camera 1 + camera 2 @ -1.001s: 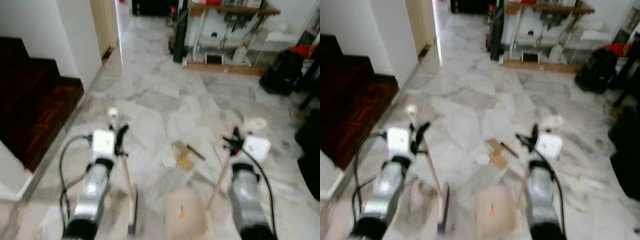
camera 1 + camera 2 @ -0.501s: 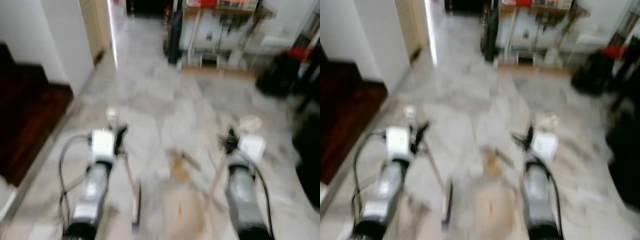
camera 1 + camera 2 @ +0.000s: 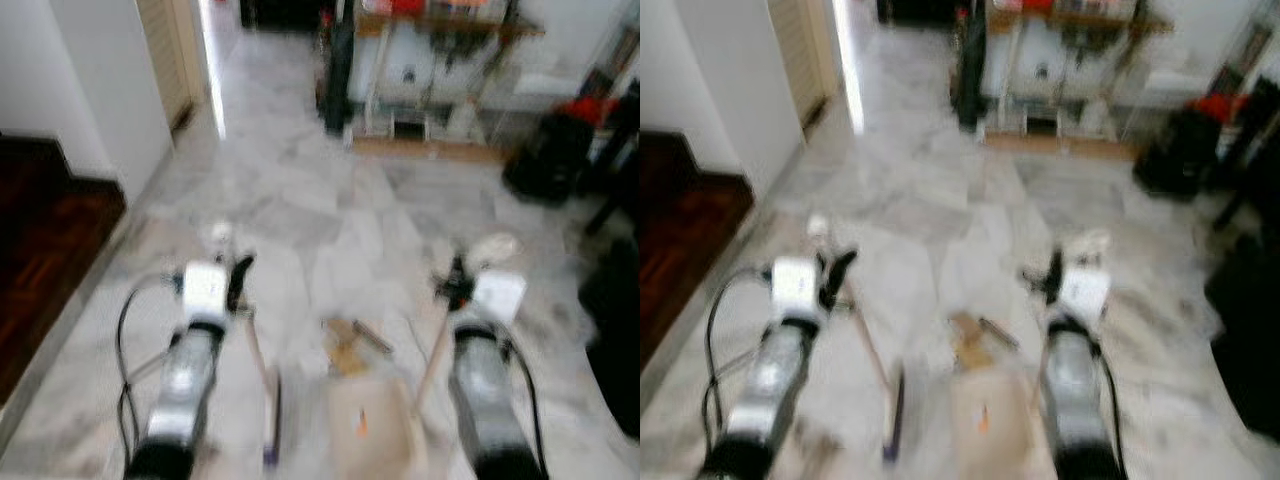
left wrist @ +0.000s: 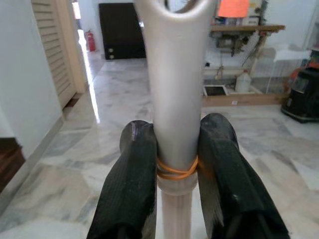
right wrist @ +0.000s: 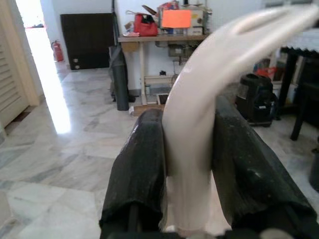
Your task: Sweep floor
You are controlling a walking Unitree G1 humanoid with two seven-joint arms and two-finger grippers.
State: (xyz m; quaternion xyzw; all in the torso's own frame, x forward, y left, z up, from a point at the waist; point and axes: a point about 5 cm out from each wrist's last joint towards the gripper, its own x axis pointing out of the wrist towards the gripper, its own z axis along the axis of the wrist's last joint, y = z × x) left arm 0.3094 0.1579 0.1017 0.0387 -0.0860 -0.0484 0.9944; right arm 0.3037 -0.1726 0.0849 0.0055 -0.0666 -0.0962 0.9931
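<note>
The whole view has slid forward since 1 second ago, so the robot is walking; the scraps (image 3: 348, 338) now lie nearer the dustpan (image 3: 368, 428). The left gripper (image 4: 175, 164) is clamped on the broom handle (image 4: 174, 109), the right gripper (image 5: 189, 164) on the dustpan handle (image 5: 199, 124). I judge this the approach step: next the broom head (image 3: 270, 420) must draw the scraps into the pan.

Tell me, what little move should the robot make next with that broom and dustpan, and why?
Probably a short step forward, then lower the dustpan behind the debris. The left gripper is clamped on the broom handle and the right gripper on the dustpan handle, so both tools are ready, and the wood scraps lie just ahead of the pan on the marble floor.
</note>
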